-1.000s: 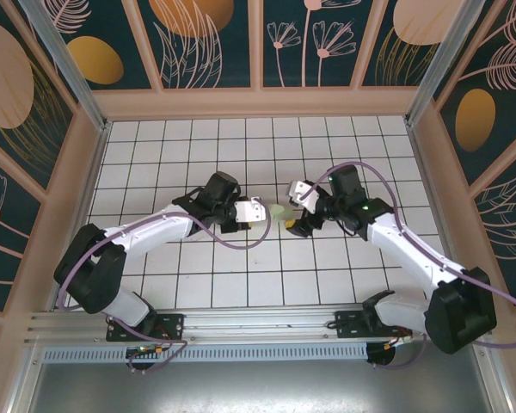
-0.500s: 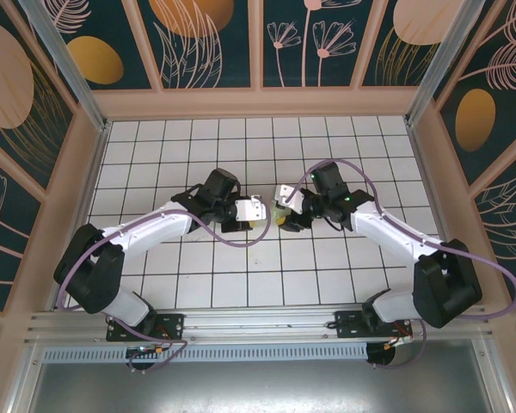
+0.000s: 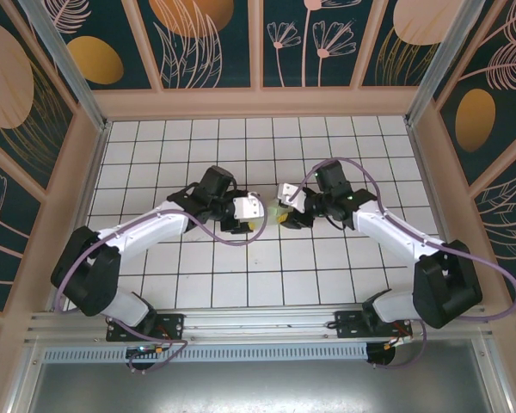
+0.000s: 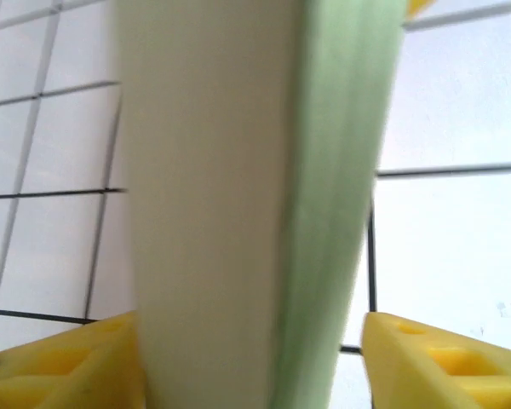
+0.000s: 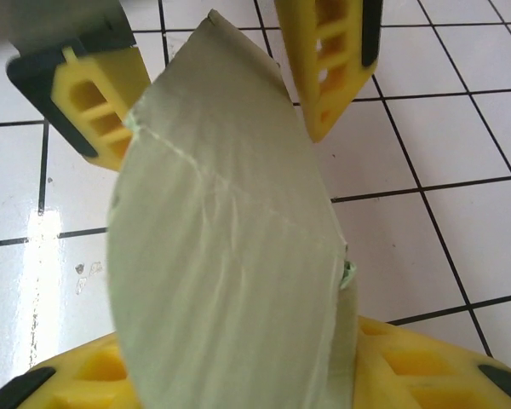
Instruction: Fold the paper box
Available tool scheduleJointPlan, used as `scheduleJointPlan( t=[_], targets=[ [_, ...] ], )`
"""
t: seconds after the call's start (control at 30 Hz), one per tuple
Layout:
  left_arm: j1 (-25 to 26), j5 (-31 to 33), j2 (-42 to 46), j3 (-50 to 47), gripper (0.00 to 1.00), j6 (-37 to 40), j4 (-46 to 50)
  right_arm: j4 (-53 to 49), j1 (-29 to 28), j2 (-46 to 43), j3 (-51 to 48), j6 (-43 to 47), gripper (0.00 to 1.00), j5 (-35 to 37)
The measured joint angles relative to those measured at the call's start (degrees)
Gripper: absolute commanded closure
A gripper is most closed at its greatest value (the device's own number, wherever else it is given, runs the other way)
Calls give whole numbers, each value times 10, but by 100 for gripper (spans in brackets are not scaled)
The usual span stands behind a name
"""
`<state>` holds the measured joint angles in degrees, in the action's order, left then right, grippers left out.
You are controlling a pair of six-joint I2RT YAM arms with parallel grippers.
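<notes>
Tabletop of white tiles with dark lines lies under both arms, which reach in from either side and meet nose to nose near its middle. The left arm and right arm are about equally far in. Between them, lifted off the tiles, is the paper box, a pale green card with a curved face and a faint diagonal crease. It rises from between the right gripper, whose yellow fingers press in at both lower sides of the card, so this claw appears clenched on it. The card's long axis runs away from that claw towards the left gripper. There it stands edge-on between the fingers; one finger is at the card's side, and the other stands clear with tile showing between, so this claw is released around the far end rather than gripping it. By my reading the right claw bears the card, and any next fold depends on the left fingers closing across that thin edge.
</notes>
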<state>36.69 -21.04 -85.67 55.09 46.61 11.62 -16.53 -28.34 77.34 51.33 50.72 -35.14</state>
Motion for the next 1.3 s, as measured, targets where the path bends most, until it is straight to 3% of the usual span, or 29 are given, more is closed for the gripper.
scheduleJointPlan(
  t=[0.2,0.37,0.67,0.73,0.8,0.93,1.17,1.3],
  targets=[
    [-35,-61,44,-37,34,-20,-54,0,43,-42,-13,4,56,-63],
    [-58,-104,60,-66,42,-38,-85,-9,63,-62,-14,16,56,-113],
    [-64,-141,82,-79,59,-46,-87,-30,70,-64,-13,30,55,-139],
    [-64,-146,84,-81,62,-44,-84,-34,70,-64,-13,30,51,-140],
    [-64,-149,84,-81,62,-45,-84,-34,70,-64,-13,30,38,-140],
    [-64,-148,84,-81,63,-45,-88,-28,70,-67,-14,11,19,-122],
    [-64,-115,59,-79,64,-45,-85,-8,67,-102,-20,-31,16,-49],
    [-64,-94,36,-70,64,-45,-68,-1,39,-128,-25,-49,21,29]
  ],
)
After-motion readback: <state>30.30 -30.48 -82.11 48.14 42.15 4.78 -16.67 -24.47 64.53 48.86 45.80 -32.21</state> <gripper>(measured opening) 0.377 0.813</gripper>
